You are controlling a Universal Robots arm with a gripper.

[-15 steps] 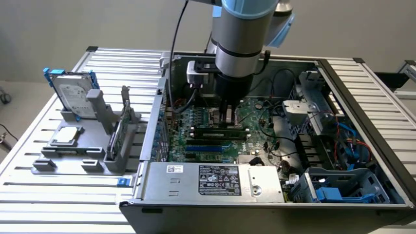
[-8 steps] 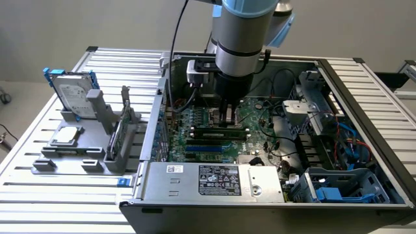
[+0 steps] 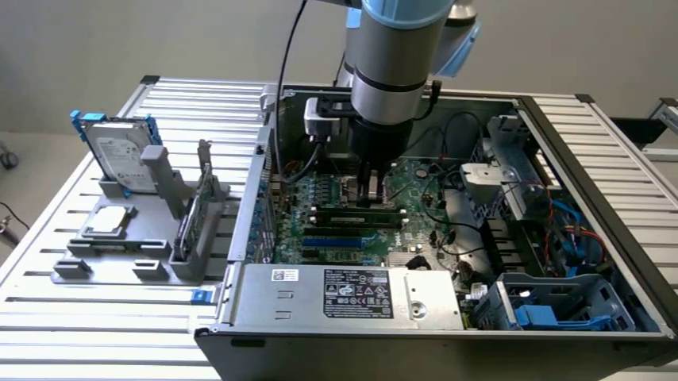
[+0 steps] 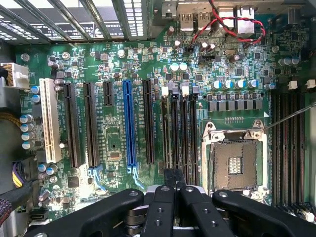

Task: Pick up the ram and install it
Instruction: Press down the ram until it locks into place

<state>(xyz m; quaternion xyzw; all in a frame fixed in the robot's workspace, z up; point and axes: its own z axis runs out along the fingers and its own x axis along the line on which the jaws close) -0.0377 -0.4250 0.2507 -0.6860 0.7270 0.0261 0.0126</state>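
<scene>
Over the open computer case (image 3: pixel 551 238) on the slatted table (image 3: pixel 63 317), the arm (image 3: pixel 398 55) reaches straight down and the claw (image 3: pixel 370 190) sits low above the green motherboard (image 3: pixel 329 198). Claw fingers (image 4: pixel 174 190) are pinched nearly together, with a thin dark edge between them. That looks like just the gap between the fingers, seen from the wrist view, with no ram gripped.

In the exterior view, a long dark stick (image 3: pixel 358 214) lies along the board right under the claw, next to the blue slots (image 3: pixel 337 238). Can't tell if that's the ram seated or just a slot.

Wrist view: the claw tips line up with the narrow black slots (image 4: pixel 185 133) just beside the silver processor socket (image 4: pixel 236 158). A blue slot (image 4: pixel 129 123) and a white slot (image 4: pixel 48 121) are further off along the board. Red and black wires (image 4: pixel 232 24) loop near the rear ports.

Outside the case, at the exterior view's left, a grey holder rack (image 3: pixel 138 238) stands on the table with a silver hard drive (image 3: pixel 117 151) propped upright in it and a small square chip (image 3: pixel 109 222) lying flat on it. The power supply box (image 3: pixel 350 294) with its label sits at the case's near edge.
</scene>
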